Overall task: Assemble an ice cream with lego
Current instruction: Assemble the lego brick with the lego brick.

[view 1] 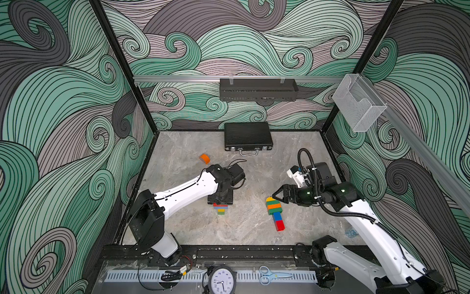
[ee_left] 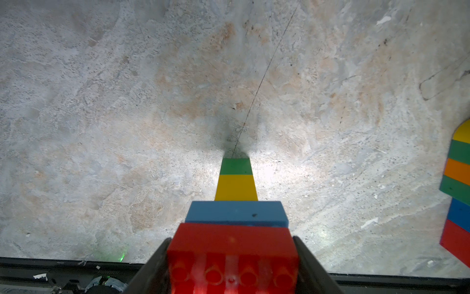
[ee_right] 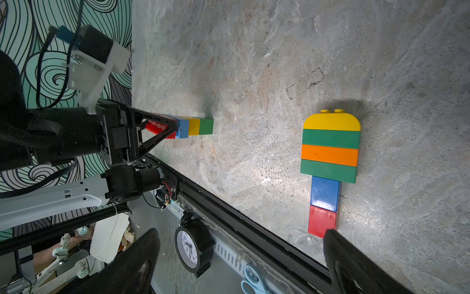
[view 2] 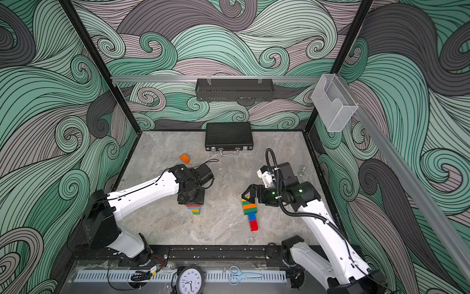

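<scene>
A flat lego ice cream [view 1: 275, 212] [view 2: 250, 211] [ee_right: 330, 154] lies on the table: yellow half-round top, green, orange and green bars, then a blue and red stem. My right gripper [view 1: 276, 196] [ee_right: 241, 236] hovers open just beyond its yellow end, holding nothing. My left gripper [view 1: 220, 202] [ee_left: 232, 259] points down, shut on the red top brick [ee_left: 232, 244] of a small stack [view 1: 220, 208] [ee_right: 193, 126] of red, blue, yellow and green; the green end meets the table. A loose orange half-round piece [view 1: 204, 158] [view 2: 185, 158] lies behind the left arm.
A black briefcase [view 1: 248, 136] lies shut against the back wall. Past the table's front rail [view 1: 244, 250] are a clock [view 1: 222, 280] and blue scissors [view 1: 269, 275]. A black tray [view 1: 258, 89] and a clear box [view 1: 357, 104] hang on the walls.
</scene>
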You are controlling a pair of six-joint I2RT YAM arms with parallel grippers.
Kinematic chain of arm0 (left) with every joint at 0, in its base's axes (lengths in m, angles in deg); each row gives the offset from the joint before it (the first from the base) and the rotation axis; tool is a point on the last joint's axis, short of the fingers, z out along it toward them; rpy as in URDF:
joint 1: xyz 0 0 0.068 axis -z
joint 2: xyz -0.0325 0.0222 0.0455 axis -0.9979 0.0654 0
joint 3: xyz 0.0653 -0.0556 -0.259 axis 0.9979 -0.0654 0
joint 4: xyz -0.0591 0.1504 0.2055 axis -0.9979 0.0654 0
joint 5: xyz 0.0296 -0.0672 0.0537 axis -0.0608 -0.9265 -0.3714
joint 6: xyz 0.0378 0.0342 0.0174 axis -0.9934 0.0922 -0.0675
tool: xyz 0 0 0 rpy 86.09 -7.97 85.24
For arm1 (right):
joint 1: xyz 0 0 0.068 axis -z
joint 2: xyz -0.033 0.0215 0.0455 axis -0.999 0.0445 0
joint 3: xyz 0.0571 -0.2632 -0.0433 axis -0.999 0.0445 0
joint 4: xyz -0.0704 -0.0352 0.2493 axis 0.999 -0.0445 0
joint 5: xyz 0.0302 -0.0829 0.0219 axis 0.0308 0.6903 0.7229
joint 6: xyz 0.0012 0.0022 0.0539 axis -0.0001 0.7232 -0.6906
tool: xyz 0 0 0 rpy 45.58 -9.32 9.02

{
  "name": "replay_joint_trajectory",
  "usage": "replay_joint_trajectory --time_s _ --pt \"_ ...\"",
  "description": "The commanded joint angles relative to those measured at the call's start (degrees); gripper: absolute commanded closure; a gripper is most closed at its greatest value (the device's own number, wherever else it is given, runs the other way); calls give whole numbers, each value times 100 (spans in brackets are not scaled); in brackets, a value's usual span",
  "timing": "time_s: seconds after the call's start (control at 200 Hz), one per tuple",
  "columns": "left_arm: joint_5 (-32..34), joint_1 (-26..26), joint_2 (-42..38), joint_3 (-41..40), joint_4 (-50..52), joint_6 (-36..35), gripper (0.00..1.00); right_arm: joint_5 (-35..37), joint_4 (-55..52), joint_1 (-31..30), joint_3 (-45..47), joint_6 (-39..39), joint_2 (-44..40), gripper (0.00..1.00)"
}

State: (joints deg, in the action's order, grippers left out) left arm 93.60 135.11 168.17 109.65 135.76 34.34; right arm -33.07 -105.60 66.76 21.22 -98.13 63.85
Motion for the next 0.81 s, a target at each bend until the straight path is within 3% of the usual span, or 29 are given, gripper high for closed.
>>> replay_joint_trajectory --time_s 0.0,0.27,0.555,0.8 --pt "135 57 130 -50 127 7 58 49 -103 -36 -130 60 34 1" --pt "145 128 192 -266 131 149 60 54 -83 -35 -124 60 53 1" --pt "199 169 554 24 425 185 60 61 -114 -33 -128 70 35 1" --pt "60 220 571 -368 272 342 60 90 -143 -33 -75 55 -36 1"
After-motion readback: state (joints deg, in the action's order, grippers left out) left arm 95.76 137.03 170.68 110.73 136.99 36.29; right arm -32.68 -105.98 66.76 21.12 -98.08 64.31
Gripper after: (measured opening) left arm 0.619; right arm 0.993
